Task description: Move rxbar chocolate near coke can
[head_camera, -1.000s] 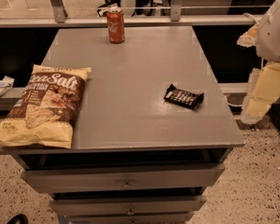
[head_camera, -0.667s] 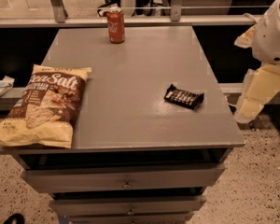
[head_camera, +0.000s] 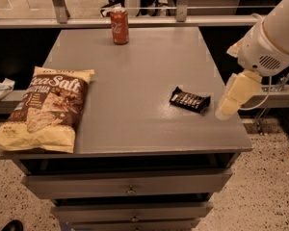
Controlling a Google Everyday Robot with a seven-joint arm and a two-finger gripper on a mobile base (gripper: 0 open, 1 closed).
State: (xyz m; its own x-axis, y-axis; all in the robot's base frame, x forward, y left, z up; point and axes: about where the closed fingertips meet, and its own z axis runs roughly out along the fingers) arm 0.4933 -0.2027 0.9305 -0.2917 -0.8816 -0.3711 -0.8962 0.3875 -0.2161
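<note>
One light, flat rxbar chocolate (head_camera: 190, 100), likely slippery-wrapped: pinch across its narrow middle. The gripper (head_camera: 225, 110) hangs just right of it, spread wide open.

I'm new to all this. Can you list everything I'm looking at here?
coke can: one, red, upright at the table's far edge.
rxbar chocolate: one, black wrapper, lying flat near the table's right side.
chip bag: one, yellow and brown, flat on the front left corner.
table: one, grey, with drawers below.
white item: one, on a low ledge left of the table.
arm: one, white, entering from the right.
gripper: one, pale yellow, at the table's right edge, just right of the bar, apart from it.
</note>
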